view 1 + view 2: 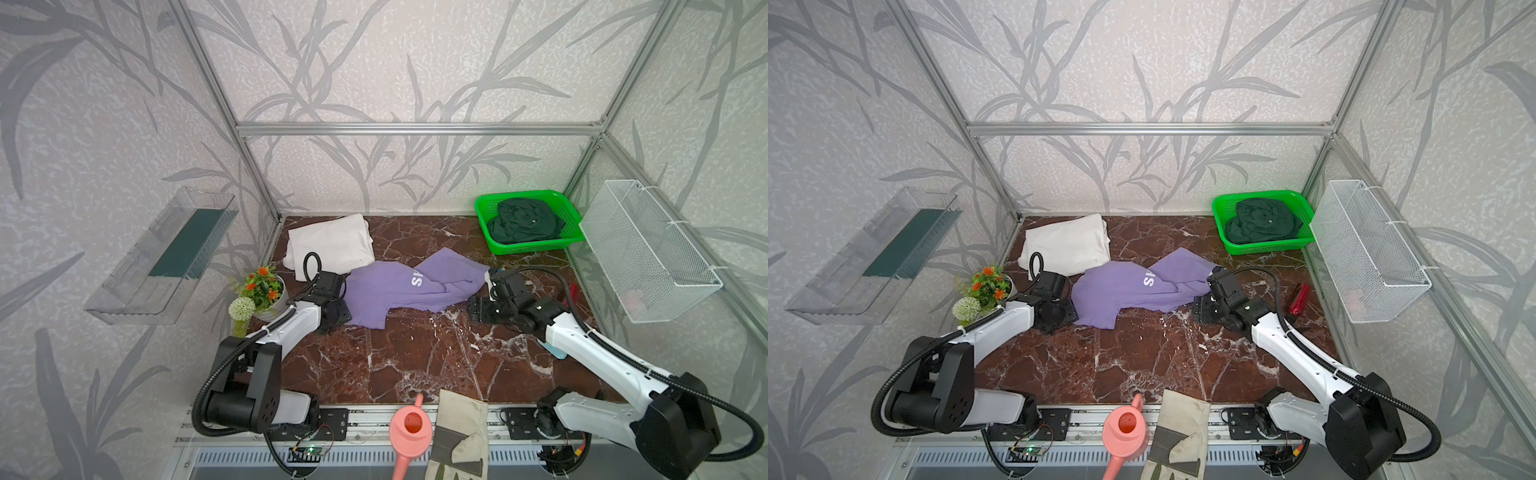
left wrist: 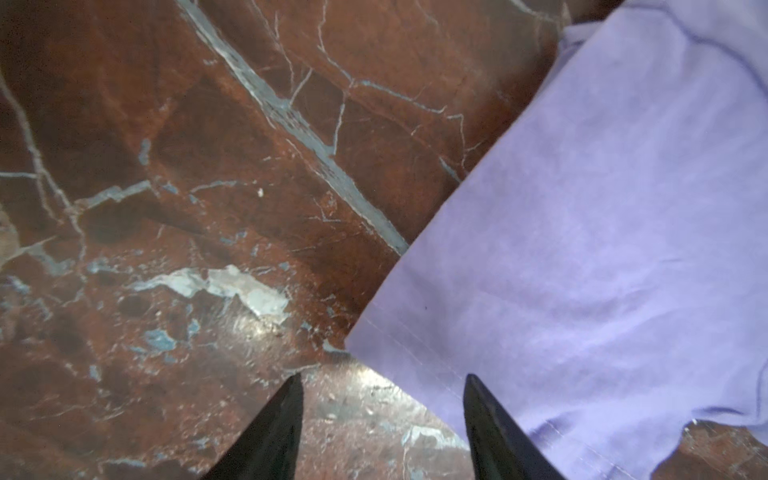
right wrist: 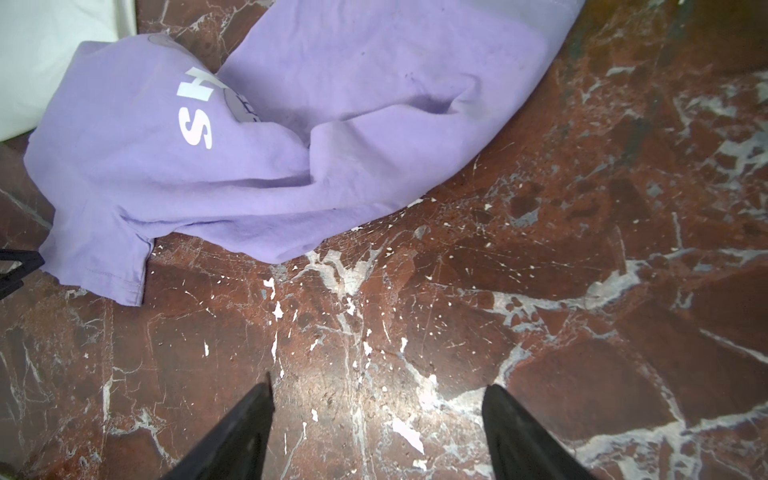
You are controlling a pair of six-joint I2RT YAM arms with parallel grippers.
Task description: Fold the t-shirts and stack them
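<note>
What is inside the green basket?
A crumpled dark green t-shirt lies in the green basket. It covers most of the floor, so anything beneath it cannot be seen.

Lavender tee [image 1: 409, 289]: unfolded and rumpled, spread low in broad creases, left of the green basket [image 1: 484, 224] and nearer the front. One flap reaches toward the basket but stays apart from it. White print is partly folded under; only "SH" reads in the right wrist view. A short sleeve with a stitched hem points frontward.

White tee [image 1: 332, 245]: folded into a rough rectangle with layered edges showing, well left of the basket and level with it. Its near corner meets the lavender tee.

Dark green tee [image 1: 523, 226]: unfolded, bunched in a heap inside the basket.
</note>
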